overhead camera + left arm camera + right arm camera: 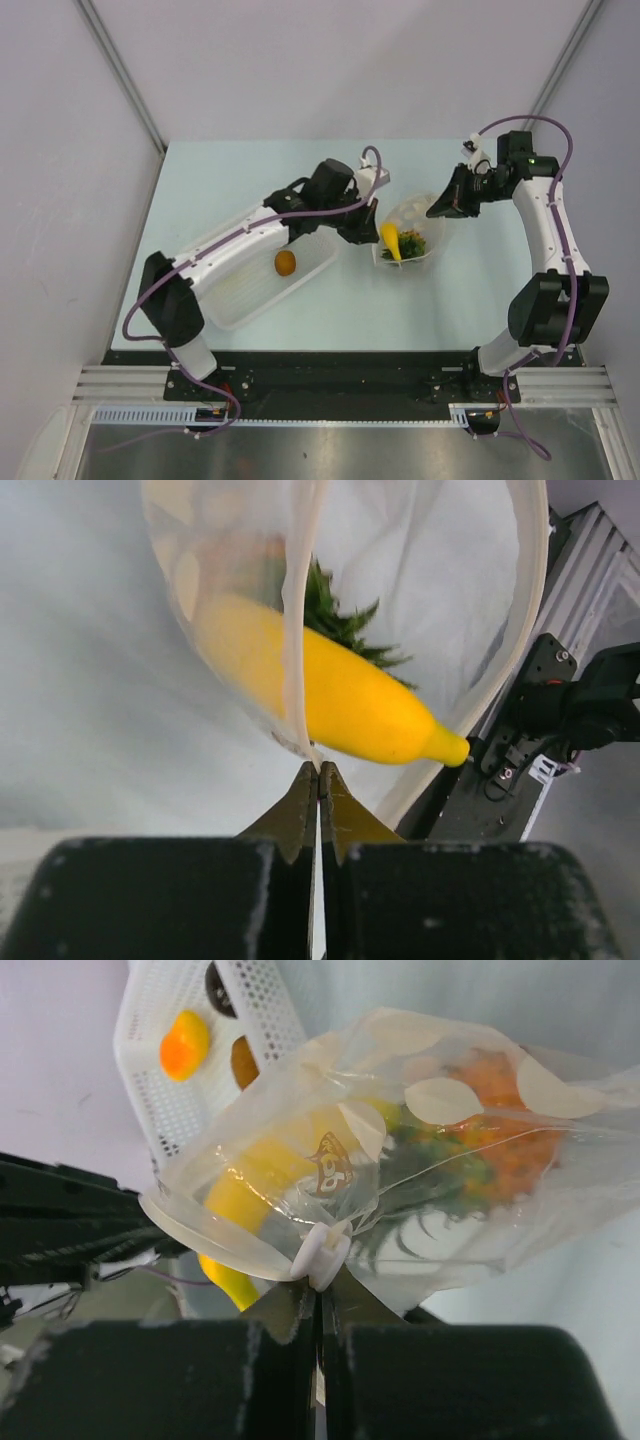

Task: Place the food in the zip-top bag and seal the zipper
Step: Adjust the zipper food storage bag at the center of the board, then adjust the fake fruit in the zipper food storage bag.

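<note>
Top view, table pale blue-green.

- zip-top bag: lies right of table centre, at 3 o'clock from the basket and apart from it. It is clear plastic with white dots, held up between the two grippers, mouth toward 6 o'clock.
- Contents: the banana lies lengthwise, its stem end poking out past the bag's open rim. The pineapple sits deeper in, with its green crown pressed against the banana.
- left gripper: at 9 o'clock of the bag, jaws clenched tip to tip. The lower end of the bag's whitish rim strip runs right down into the pinch, so it is grasping the bag at that edge.
- right gripper: at 1 o'clock of the bag in the top view, jaws closed tight. They nip the zipper at its white tab, which sits just above the fingertips.
- Bag mouth: gapes between the two pinch points and the rim curves wide in the left wrist view. The zipper is not sealed.
- Basket: white and perforated, lying at 9 o'clock of the bag under the left arm's forearm.
- Basket contents: the orange piece rests near its right end. A dark brown fruit sits beside it in the right wrist view, partly masked by the basket wall.
</note>
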